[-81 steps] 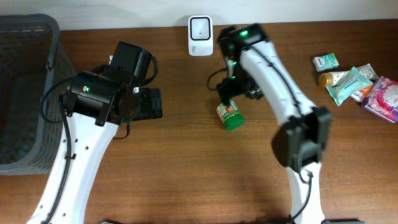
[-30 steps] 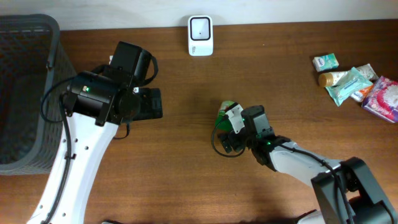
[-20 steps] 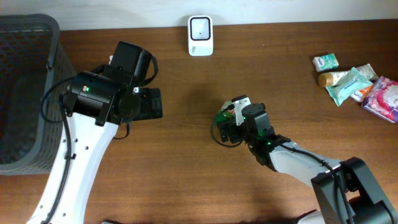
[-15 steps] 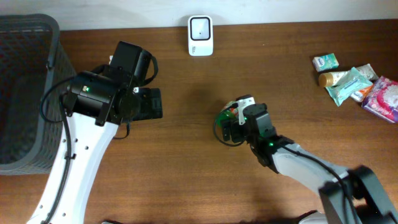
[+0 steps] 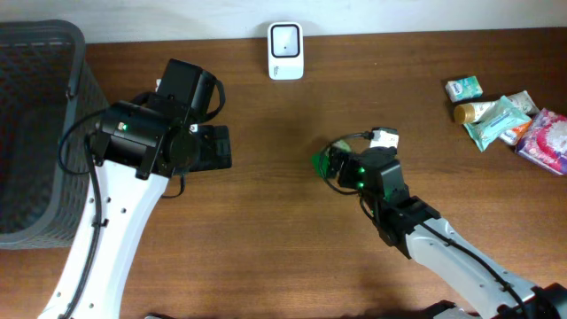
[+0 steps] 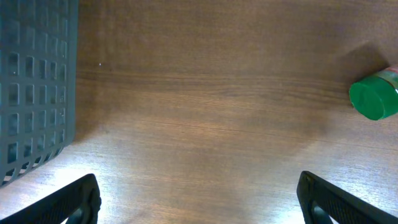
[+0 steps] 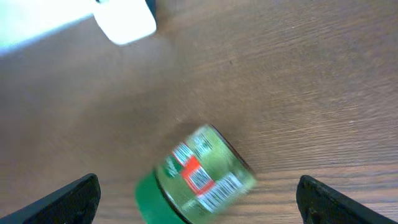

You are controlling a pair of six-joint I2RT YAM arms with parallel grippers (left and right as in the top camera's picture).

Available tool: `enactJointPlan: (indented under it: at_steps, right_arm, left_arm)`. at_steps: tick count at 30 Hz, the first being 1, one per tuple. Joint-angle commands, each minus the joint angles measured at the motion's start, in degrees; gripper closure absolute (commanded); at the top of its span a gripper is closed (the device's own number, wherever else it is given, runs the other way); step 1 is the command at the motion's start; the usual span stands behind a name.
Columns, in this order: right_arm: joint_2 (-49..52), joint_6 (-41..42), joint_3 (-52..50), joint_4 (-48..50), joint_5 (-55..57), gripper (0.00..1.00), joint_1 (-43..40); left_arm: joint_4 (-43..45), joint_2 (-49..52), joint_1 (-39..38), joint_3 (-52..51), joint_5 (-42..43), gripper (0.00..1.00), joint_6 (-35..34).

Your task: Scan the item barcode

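Right wrist view: found green-lidded jar [image 7: 196,173] on its side, lower centre, ungripped, with right tool [image 7: 199,202] and left tool [image 6: 199,200] spread wide. Judged it liable to roll when pinched.

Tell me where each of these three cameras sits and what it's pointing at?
Overhead: above the table, looking straight down at left arm, right arm, basket, scanner, green jar.
Left wrist: on left arm, facing down at table; open left pincer shows.
Right wrist: on right arm, aimed at jar; open right pincer shows.
Shared: all three see the jar.
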Motion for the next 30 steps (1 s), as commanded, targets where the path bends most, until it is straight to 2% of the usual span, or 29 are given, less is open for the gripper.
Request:
enactJointPlan:
  at_steps: [1, 4, 9, 12, 17, 24, 30]
  right_arm:
    - [3.0, 18.2, 0.4, 2.1, -1.5, 0.01, 0.3]
    - [5.3, 32.2, 0.4, 1.9, -4.9, 0.04, 0.3]
    - [7.7, 47.2, 0.4, 2.1, -10.8, 0.01, 0.6]
    - [10.1, 48.7, 0.5, 5.8, -11.3, 0.01, 2.6]
    - [16.0, 52.5, 2.5, 6.2, -10.4, 0.01, 5.3]
    - [18.4, 51.3, 4.2, 7.9, -2.4, 0.01, 5.4]
    - [21.1, 51.3, 4.2, 8.3, -2.8, 0.01, 5.4]
  left_arm:
    - [0.0, -0.1, 0.1, -0.1, -0.6, 0.01, 0.1]
    - [-0.1, -0.2, 0.1, -0.1, -0.6, 0.01, 0.1]
    - [-0.1, -0.2, 0.1, -0.1, -0.6, 0.01, 0.1]
    - [-0.1, -0.2, 0.1, -0.1, -0.6, 0.01, 0.1]
    - [-0.1, -0.2, 0.1, -0.1, -0.6, 0.01, 0.1]
    - [-0.1, -0.2, 0.1, -0.1, -0.6, 0.01, 0.1]
    - [-0.1, -0.2, 0.1, -0.1, -0.6, 0.01, 0.1]
